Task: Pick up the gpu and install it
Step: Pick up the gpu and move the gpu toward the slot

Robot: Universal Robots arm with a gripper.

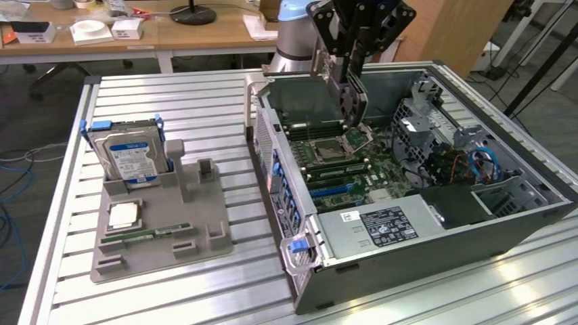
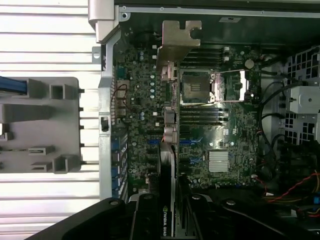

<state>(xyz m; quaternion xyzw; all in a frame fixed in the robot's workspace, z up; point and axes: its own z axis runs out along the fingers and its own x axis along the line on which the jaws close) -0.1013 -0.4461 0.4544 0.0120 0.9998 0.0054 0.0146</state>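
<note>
The gpu (image 1: pixel 354 98) hangs edge-down from my gripper (image 1: pixel 350 62), which is shut on it, above the open computer case (image 1: pixel 289 169). Its lower end is still well above the motherboard (image 1: pixel 348 169), around the height of the case's rim. In the wrist view the gpu (image 2: pixel 168 130) shows edge-on, its silver bracket (image 2: pixel 178 37) at the far end and a white-lettered label near my gripper (image 2: pixel 170 212). Black fingers (image 2: pixel 145 217) clamp it from both sides. The card does not touch the board.
A grey fixture tray (image 1: pixel 203 223) on the slatted aluminium table, at the exterior view's left, holds a blue-labelled hard drive (image 1: pixel 134 154), a CPU (image 1: pixel 122 215) and a RAM stick (image 1: pixel 145 235). Inside the case are a power supply (image 1: pixel 380 227) and cables (image 1: pixel 478 162). A wooden desk (image 1: pixel 181 34) stands behind.
</note>
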